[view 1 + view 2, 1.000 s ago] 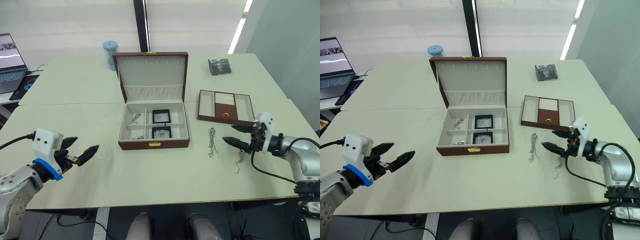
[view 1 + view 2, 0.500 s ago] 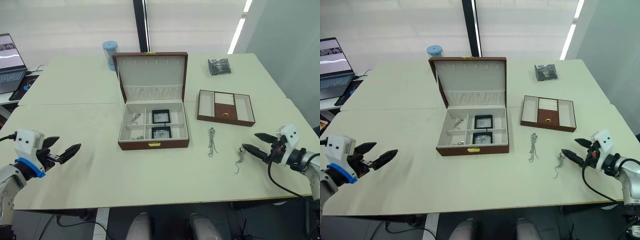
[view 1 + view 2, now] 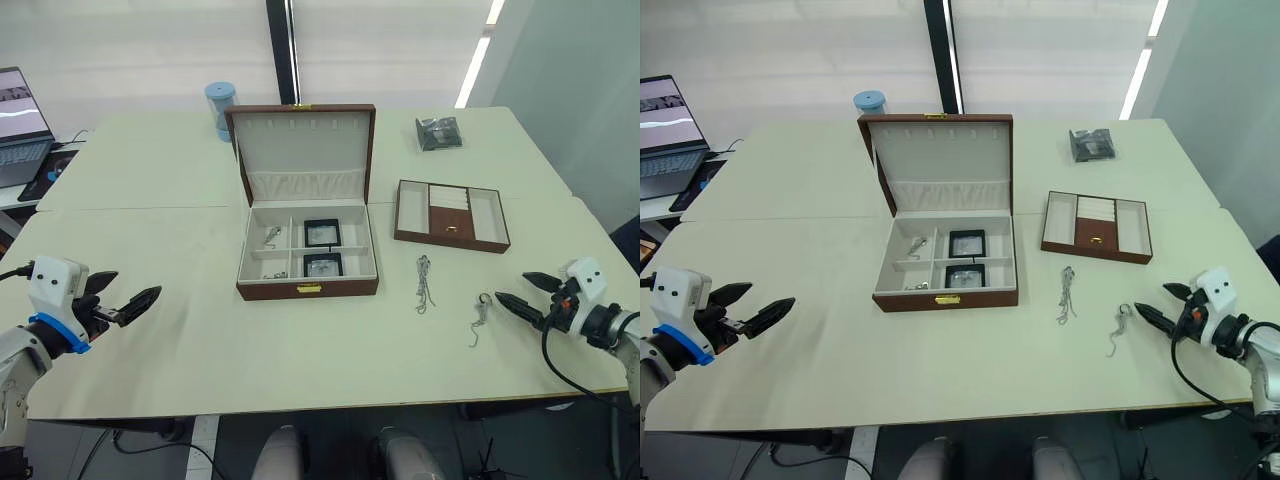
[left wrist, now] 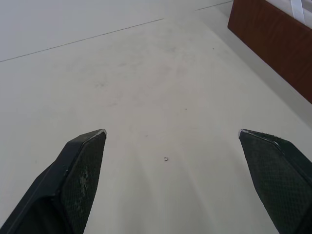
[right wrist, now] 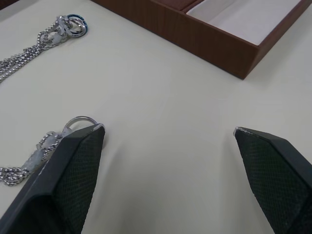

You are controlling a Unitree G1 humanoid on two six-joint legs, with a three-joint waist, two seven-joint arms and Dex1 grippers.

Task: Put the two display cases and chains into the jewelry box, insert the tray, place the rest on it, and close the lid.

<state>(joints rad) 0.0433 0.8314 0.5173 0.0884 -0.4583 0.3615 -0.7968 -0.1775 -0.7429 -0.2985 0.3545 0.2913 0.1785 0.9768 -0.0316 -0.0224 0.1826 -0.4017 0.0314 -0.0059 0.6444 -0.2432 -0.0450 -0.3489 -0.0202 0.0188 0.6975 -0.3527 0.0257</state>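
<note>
The jewelry box stands open mid-table, its lid upright. Two display cases lie in its right compartments. Small silvery chains lie in the left ones. The tray sits on the table to the box's right. My left gripper is open near the front left, far from the box. My right gripper is open at the front right, just right of a short silvery piece with a ring end. A longer doubled chain lies in front of the tray's left part.
A crinkly dark packet lies at the back right. A blue cup stands behind the box, and a laptop is at the far left. The box's corner shows in the left wrist view.
Both arms have drawn outward, the right one also toward the table's front edge. The right gripper has backed away rightward from the ring-ended piece. Nothing on the table has moved.
</note>
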